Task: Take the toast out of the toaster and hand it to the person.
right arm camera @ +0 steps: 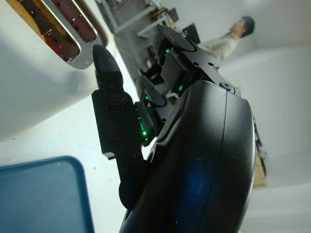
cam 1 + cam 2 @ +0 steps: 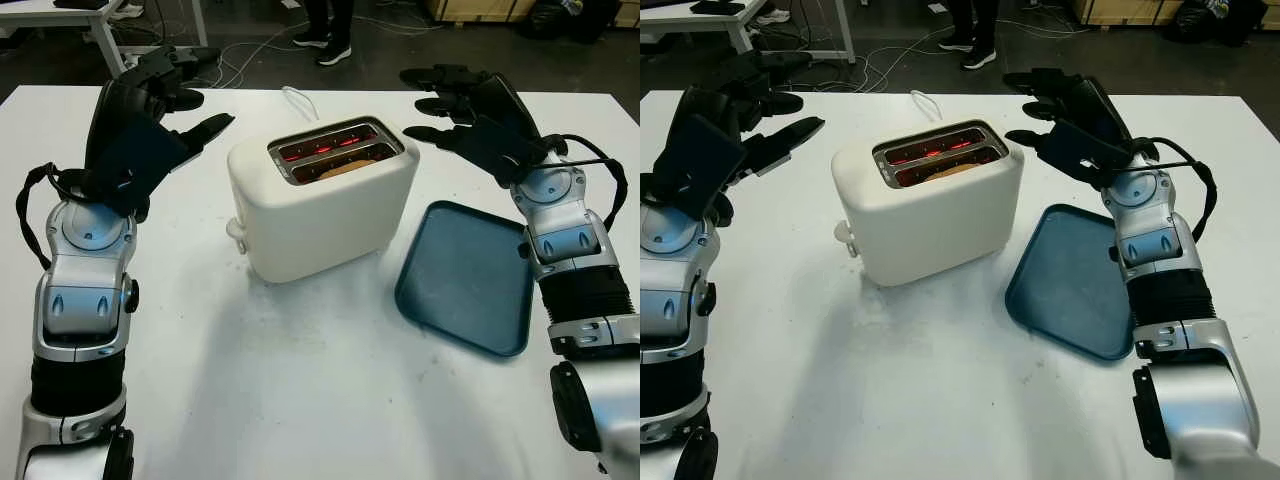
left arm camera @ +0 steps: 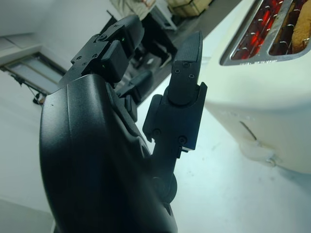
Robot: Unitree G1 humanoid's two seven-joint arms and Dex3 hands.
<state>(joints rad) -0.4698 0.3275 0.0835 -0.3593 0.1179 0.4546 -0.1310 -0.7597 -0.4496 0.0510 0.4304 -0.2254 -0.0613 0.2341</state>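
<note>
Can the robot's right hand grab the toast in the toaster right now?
Probably not. The open right hand hovers just beside the toaster, nothing between them. But the toast sits low in the near slot, so little sticks up to pinch, and the slots glow red.

White table [image 2: 300, 400]; cream toaster [image 2: 320, 215] at its centre, blue tray [image 2: 465, 280] just beside it

The toaster [image 2: 320, 205] has a smooth, matt cream plastic shell with a brushed metal slot plate at 12 o'clock on top. The tray [image 2: 468, 277], at 3 o'clock from it, looks like semi-gloss blue plastic. The table [image 2: 300, 390] is smooth matt white.
</note>
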